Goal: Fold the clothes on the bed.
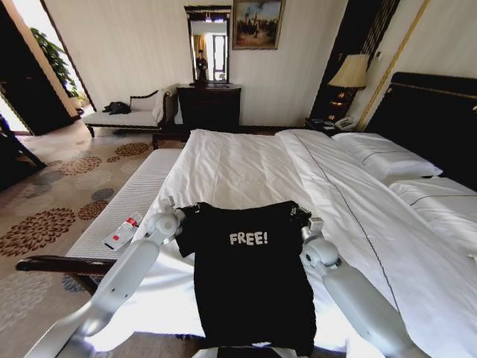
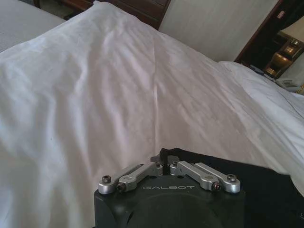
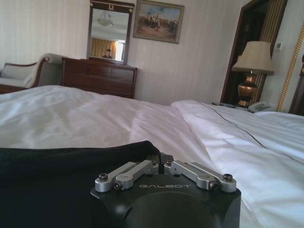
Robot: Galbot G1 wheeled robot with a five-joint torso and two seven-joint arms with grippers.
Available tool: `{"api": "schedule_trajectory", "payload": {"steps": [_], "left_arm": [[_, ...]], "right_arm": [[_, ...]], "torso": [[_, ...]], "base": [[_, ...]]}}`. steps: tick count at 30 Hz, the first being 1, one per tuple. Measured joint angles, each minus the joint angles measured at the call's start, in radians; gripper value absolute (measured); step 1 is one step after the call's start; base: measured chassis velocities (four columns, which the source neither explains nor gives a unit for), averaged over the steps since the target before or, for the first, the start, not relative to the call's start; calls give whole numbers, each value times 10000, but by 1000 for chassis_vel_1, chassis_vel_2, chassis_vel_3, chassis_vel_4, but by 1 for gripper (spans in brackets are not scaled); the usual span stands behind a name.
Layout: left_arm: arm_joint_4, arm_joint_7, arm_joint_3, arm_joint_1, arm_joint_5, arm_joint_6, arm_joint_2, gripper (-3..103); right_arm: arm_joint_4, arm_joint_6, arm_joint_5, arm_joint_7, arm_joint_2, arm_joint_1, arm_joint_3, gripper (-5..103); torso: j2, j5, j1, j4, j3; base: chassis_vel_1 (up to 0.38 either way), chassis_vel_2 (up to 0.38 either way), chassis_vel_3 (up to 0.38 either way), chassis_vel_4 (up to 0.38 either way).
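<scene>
The clothes are one black T-shirt (image 1: 250, 280) with white "FREE!" lettering. It is spread chest-up across the foot of the bed (image 1: 238, 160), its lower part reaching toward me. My left gripper (image 1: 173, 214) is shut on one shoulder, and my right gripper (image 1: 305, 221) is shut on the other. In the left wrist view the left gripper (image 2: 165, 163) pinches a corner of the black T-shirt (image 2: 266, 190) just above the white sheet (image 2: 118, 85). The right wrist view shows the right gripper (image 3: 160, 163) closed on the T-shirt (image 3: 57, 166) the same way.
A narrow white-cushioned bench (image 1: 130, 198) runs along the bed's left side, with a small white and red bottle (image 1: 123, 231) on it. Pillows (image 1: 387, 160) and the dark headboard (image 1: 436, 119) are at the right. A dresser (image 1: 209, 104), a chaise (image 1: 123, 117) and a lamp (image 1: 350, 73) stand by the far wall.
</scene>
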Motion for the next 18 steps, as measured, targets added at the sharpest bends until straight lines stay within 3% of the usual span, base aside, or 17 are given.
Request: {"api": "schedule_trajectory", "payload": {"steps": [9, 18], "left_arm": [[1823, 172, 535, -991, 493, -232, -585, 2], [3884, 322, 582, -1511, 1556, -710, -1650, 2]], "right_arm": [[-1545, 429, -326, -1, 529, 1160, -501, 0], [-3624, 1085, -926, -100, 1327, 2202, -1121, 0]], "torso": [[1, -2, -1, 1, -1], [1, -3, 0, 2, -1]], "base": [[0, 0, 0, 0], [0, 0, 0, 0]]}}
